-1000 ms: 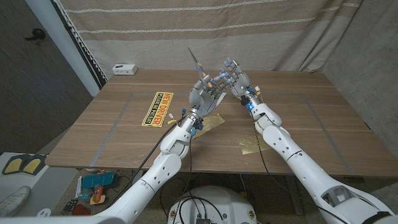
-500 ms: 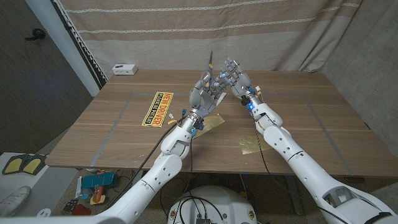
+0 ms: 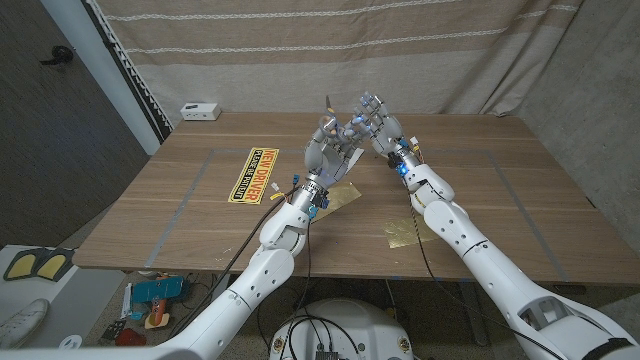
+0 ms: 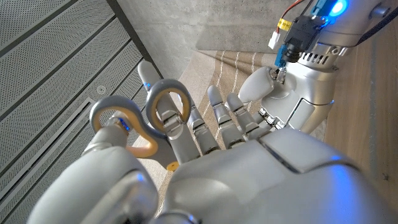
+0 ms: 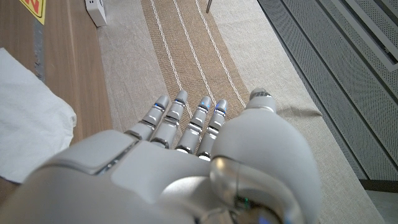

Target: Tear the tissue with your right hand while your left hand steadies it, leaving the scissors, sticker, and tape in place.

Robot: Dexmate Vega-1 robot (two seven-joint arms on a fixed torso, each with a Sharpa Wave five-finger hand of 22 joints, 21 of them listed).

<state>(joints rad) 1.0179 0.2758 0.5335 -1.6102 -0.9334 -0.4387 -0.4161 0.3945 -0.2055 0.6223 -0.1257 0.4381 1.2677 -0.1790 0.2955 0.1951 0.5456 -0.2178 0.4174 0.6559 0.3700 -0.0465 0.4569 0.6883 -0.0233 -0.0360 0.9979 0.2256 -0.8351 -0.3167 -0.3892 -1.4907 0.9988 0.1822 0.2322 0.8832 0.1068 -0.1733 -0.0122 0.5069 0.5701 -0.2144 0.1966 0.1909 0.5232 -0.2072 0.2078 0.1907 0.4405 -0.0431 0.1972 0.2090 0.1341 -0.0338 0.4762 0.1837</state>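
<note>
On the desk (image 3: 480, 200), a gold sheet (image 3: 403, 233) is lying near the front beside the right arm, another (image 3: 338, 196) poking out from under the left wrist. The tissue (image 5: 28, 134), white and crumpled, is lying on the wood in the right wrist view. Further back, the left hand (image 3: 325, 150) is gripping the scissors (image 4: 140, 121) by their grey loops, blades mostly hidden. The right hand (image 3: 378, 122) is hanging just beside it, fingers together and nearly straight, holding nothing. The sticker (image 3: 254, 174) is lying to the left.

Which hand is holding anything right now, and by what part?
The left hand holds the scissors, fingers through the handle loops. The right hand holds nothing visible.
</note>
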